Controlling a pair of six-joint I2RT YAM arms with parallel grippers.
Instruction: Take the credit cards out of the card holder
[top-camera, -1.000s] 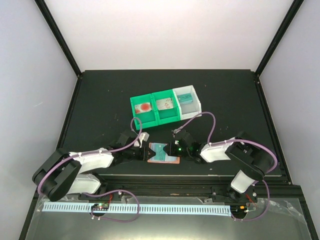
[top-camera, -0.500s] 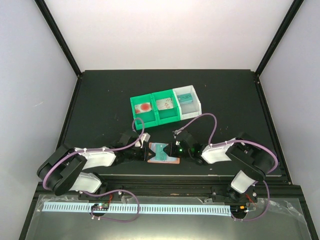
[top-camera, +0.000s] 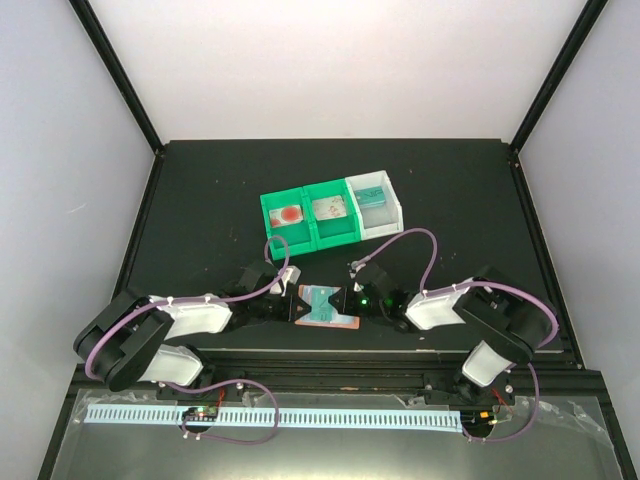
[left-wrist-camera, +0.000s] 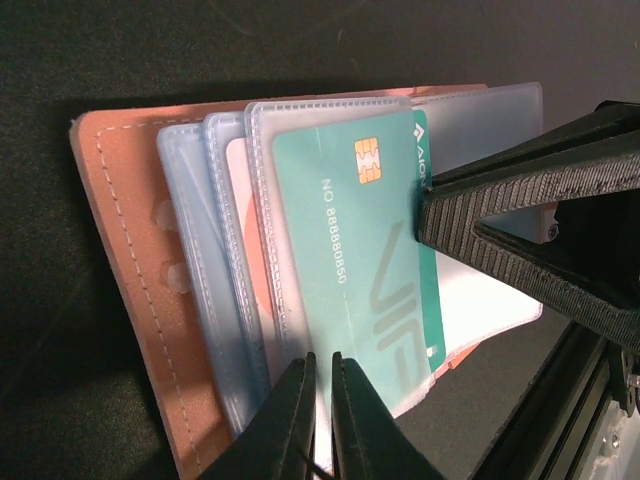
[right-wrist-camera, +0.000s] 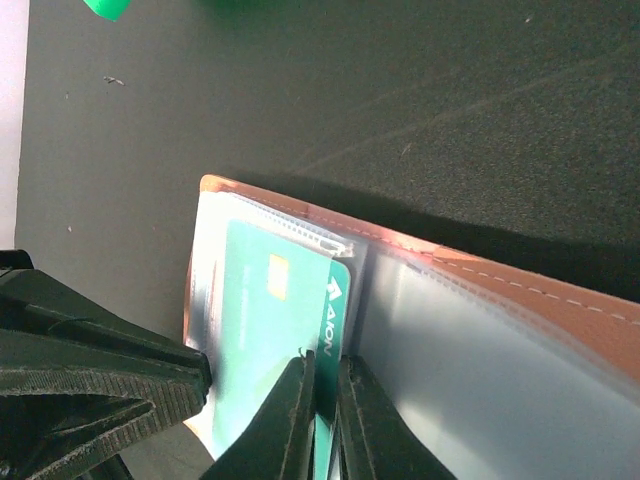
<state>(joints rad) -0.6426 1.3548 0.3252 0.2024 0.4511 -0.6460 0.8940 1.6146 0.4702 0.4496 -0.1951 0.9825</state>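
Top external view: the card holder (top-camera: 325, 312) lies open on the black table at the near edge, between the two arms, and we use it as our landmark. The left gripper (top-camera: 292, 308) meets its left side and the right gripper (top-camera: 349, 300) its right side. Compared with a second ago, the right wrist has drawn slightly away from the holder toward its right, and the left forearm has settled lower and closer in. The holder itself has not shifted.

Left wrist view: the left fingers are pressed almost together on the near edge of a clear pale-blue pocket (left-wrist-camera: 215, 260), pinning the holder down. The teal card (left-wrist-camera: 350, 260), chip and number facing up, sits in the frontmost pocket. Its far end protrudes toward the ribbed black finger of the opposite gripper.

Right wrist view: the right fingers are clamped on the exposed end of the teal card, just outside the pocket mouth.

We judge the small outward drift of the right wrist to be the start of the extraction stroke. One gripper anchors the holder while the other pulls the card along the pocket. Most of the card remains sleeved, so the step is barely begun.

Beyond the holder stand three bins (top-camera: 330, 232), two green and one white. Each appears to hold a card already, though we cannot read them.
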